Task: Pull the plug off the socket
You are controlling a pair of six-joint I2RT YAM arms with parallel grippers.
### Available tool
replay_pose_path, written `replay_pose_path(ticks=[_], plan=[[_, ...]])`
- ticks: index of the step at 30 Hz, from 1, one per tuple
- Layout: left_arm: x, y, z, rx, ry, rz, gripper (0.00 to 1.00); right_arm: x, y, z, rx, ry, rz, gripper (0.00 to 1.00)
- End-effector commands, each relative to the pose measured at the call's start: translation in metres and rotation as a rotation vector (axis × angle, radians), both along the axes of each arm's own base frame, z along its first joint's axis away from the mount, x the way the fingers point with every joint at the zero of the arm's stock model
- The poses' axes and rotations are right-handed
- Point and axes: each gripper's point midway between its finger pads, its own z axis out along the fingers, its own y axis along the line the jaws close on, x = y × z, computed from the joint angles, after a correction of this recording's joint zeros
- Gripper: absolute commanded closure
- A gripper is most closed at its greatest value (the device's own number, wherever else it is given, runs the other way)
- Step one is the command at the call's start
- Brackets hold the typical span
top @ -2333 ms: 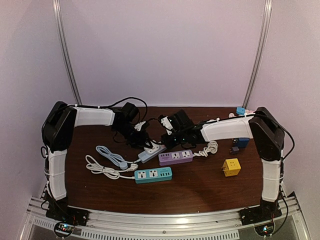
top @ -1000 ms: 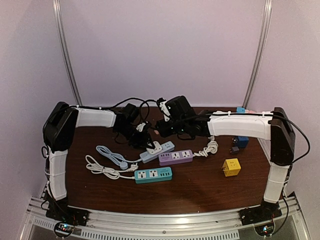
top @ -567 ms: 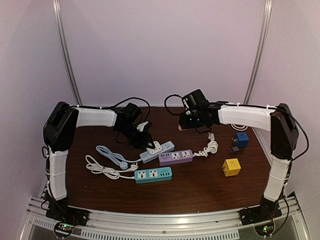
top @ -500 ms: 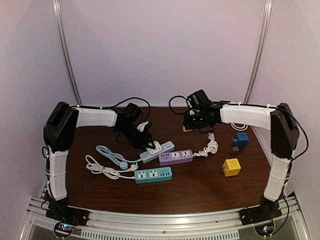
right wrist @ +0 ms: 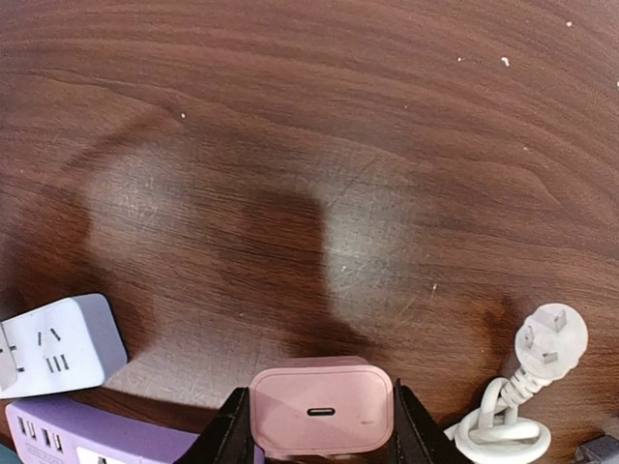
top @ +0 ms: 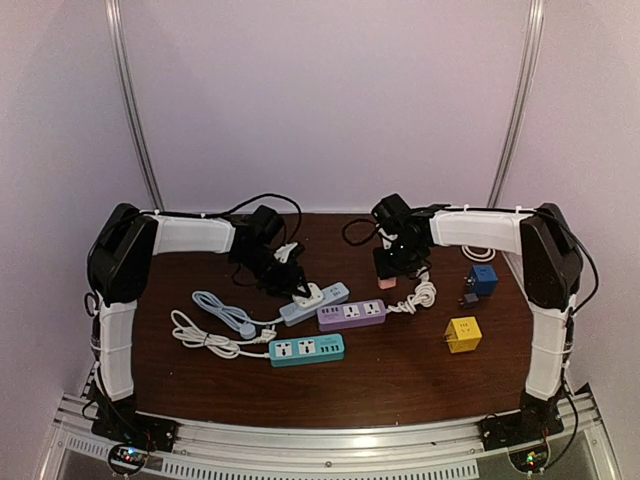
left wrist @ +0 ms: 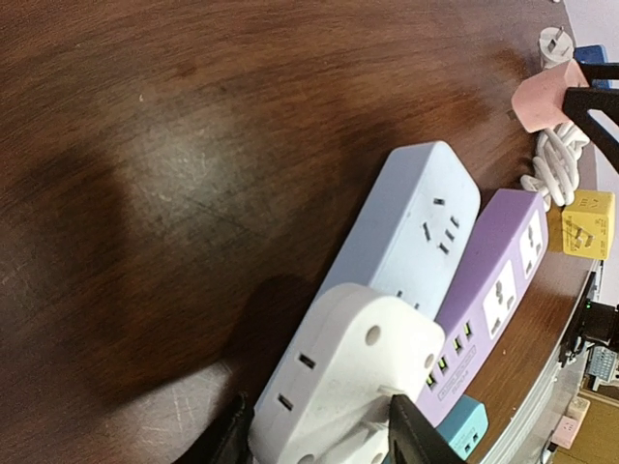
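Observation:
A pale blue power strip lies mid-table with a white adapter plug seated in its near end. My left gripper is part open around that white adapter, one finger on each side, and the strip runs away from it. My right gripper is shut on a pink charger plug and holds it free of any socket, just above the table behind the purple strip. The pink plug shows its USB port between my fingers and also appears in the left wrist view.
A teal power strip lies nearer the front. A coiled white cable with its plug lies right of the pink plug. A yellow cube adapter and a blue cube sit at the right. White and blue cords trail left.
My right arm lifted away from the power strips with the pink plug, swung right and back, then came down behind the purple strip. The left gripper stayed around the white adapter.

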Motion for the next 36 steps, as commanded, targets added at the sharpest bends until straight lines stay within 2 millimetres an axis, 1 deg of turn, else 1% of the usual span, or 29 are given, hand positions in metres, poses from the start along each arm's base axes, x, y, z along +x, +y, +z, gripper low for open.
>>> replay_pose_path(ticks=[1,5,10,14,16,18,19,20,22,29,32,34,36], plan=[[-0.004,0.024,-0.037,0.147,0.017,0.015,0.52,0.005,0.007,-0.010,-0.015,0.040,0.020,0.65],[-0.005,0.020,-0.035,0.115,0.013,0.005,0.51,0.011,0.015,-0.015,-0.005,0.053,0.022,0.58],[-0.005,0.017,-0.030,0.093,0.001,-0.002,0.49,0.018,0.023,-0.012,0.027,0.040,0.026,0.41],[-0.004,0.014,-0.026,0.076,-0.005,-0.004,0.49,0.020,0.025,-0.009,0.035,0.031,0.026,0.29],[-0.003,0.012,-0.024,0.064,-0.006,-0.005,0.49,0.020,0.025,-0.006,0.038,0.028,0.023,0.25],[-0.003,0.010,-0.022,0.054,-0.007,-0.004,0.48,0.019,0.025,0.000,0.051,0.017,0.017,0.25],[-0.002,0.010,-0.020,0.050,-0.010,-0.002,0.49,0.015,0.030,0.003,0.079,0.020,0.029,0.26],[-0.002,0.009,-0.019,0.046,-0.013,-0.001,0.49,0.013,0.036,0.010,0.108,0.010,0.042,0.27],[0.000,0.008,-0.016,0.035,-0.019,0.003,0.49,0.006,0.047,0.014,0.160,0.020,0.065,0.31],[0.004,0.006,-0.004,0.015,-0.047,0.014,0.52,-0.020,0.094,0.019,0.408,0.071,0.128,0.52],[0.004,0.004,-0.001,0.003,-0.055,0.014,0.53,-0.031,0.112,0.018,0.528,0.111,0.146,0.60],[0.004,0.004,0.001,-0.002,-0.059,0.014,0.53,-0.034,0.122,0.018,0.573,0.125,0.154,0.64],[0.004,0.004,0.003,-0.006,-0.062,0.013,0.54,-0.035,0.127,0.016,0.590,0.132,0.153,0.67]])
